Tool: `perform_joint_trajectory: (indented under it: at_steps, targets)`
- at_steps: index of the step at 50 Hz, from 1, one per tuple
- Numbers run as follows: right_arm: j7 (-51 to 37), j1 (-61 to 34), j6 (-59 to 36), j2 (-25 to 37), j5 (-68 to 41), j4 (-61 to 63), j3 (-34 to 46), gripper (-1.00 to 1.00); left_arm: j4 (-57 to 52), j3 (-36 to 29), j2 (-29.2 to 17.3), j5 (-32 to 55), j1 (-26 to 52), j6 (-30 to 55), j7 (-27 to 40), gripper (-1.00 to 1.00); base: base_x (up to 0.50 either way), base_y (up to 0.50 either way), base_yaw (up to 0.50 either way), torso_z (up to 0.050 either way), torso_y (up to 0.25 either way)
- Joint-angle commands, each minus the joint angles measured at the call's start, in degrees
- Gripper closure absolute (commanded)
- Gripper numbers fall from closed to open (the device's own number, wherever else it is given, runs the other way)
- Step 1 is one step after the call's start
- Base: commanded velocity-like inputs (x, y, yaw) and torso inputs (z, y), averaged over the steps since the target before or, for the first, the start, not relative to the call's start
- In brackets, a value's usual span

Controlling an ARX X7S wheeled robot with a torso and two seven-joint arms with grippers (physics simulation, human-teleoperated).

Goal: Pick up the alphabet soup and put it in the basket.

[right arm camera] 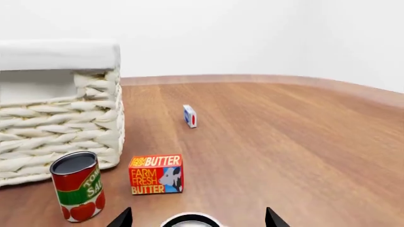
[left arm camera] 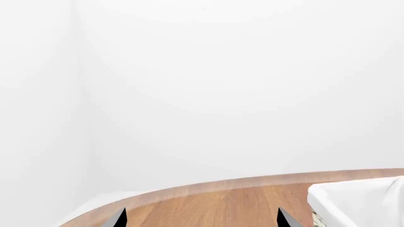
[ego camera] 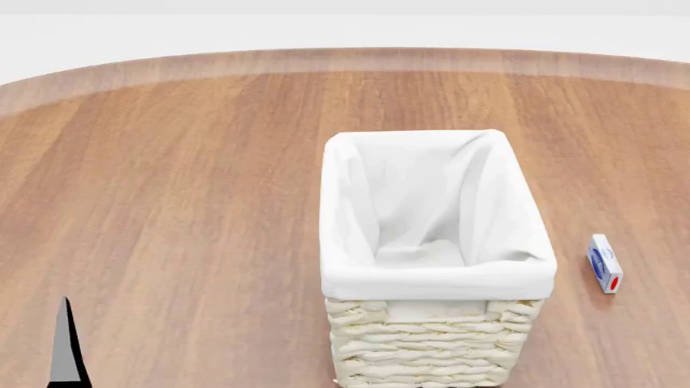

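In the right wrist view, the round white-grey top of a can, the alphabet soup (right arm camera: 189,222), shows at the frame edge; its label is hidden. My right gripper (right arm camera: 197,218) is open, with one fingertip on each side of that top and a gap to it on both sides. The cream wicker basket (ego camera: 431,343) with a white liner stands mid-table and looks empty; it also shows in the right wrist view (right arm camera: 57,118) and the left wrist view (left arm camera: 360,198). My left gripper (left arm camera: 202,218) is open and empty over bare wood beside the basket. One of its fingertips (ego camera: 65,347) shows in the head view.
A red-and-green can with a dark top (right arm camera: 79,187) and a butter box (right arm camera: 156,174) stand between the basket and my right gripper. A small white-and-blue box (ego camera: 605,263) lies right of the basket, also seen from the right wrist (right arm camera: 189,116). The round table edge (ego camera: 345,58) curves behind.
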State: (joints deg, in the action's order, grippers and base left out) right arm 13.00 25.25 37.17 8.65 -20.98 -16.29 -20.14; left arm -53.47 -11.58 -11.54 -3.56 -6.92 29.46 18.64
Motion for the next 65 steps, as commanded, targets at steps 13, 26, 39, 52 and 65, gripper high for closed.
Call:
perform_joint_trajectory:
  at_steps: [13, 26, 39, 52, 65]
  targets:
    - [-2.2, -0.2, -2.9, 0.2, 0.7, 1.6, 1.4, -1.0, 0.2, -0.4, -0.9, 0.6, 0.2, 0.0, 1.0, -1.0, 0.0, 0.0, 0.0, 0.0, 0.0]
    - [-1.0, -4.9, 1.2, -0.6, 1.3, -8.1, 1.9, -1.0, 0.9, -0.6, -1.2, 1.2, 0.3, -0.5, 1.4, -1.0, 0.0, 0.0, 0.0, 0.0, 0.0]
    - [-0.1, -7.8, 3.4, -0.4, 0.4, -15.0, 1.7, -1.0, 1.0, -0.8, -1.7, 1.7, 0.3, -0.6, 2.0, -1.0, 0.0, 0.0, 0.0, 0.0, 0.0]
    - [-0.2, -9.9, 4.3, -0.5, 0.0, -19.2, 1.7, -1.0, 1.0, -1.1, -2.2, 2.0, 0.4, -0.7, 2.6, -1.0, 0.0, 0.0, 0.0, 0.0, 0.0]
    - [0.7, -13.1, 7.0, -0.7, 0.1, -25.3, 1.8, -1.0, 1.3, -1.2, -2.7, 2.5, 0.3, -1.1, 3.2, -1.0, 0.0, 0.0, 0.0, 0.0, 0.0]
